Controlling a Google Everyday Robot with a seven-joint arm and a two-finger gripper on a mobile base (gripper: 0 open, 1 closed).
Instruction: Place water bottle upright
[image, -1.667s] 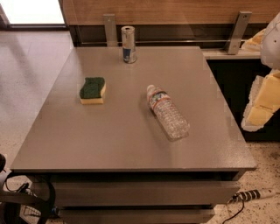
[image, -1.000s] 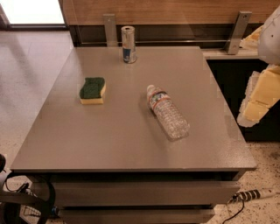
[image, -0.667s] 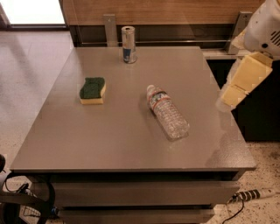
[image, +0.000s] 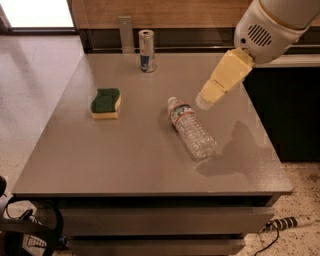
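One end effector (image: 204, 101) angles down beside water bottle (image: 193, 131).

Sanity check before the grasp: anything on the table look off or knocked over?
Only the water bottle: it lies on its side, cap pointing away. The can stands upright, the sponge sits flat. The tool hovers just right of the bottle's cap.

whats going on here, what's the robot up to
A robot arm reaches in from the upper right. Its gripper hovers over the table, just right of the capped end of the bottle and not touching it. The bottle lies on its side near the middle of the table, cap toward the far edge, so it has not yet been stood upright. A sponge sits to the left, and a can stands at the far edge.
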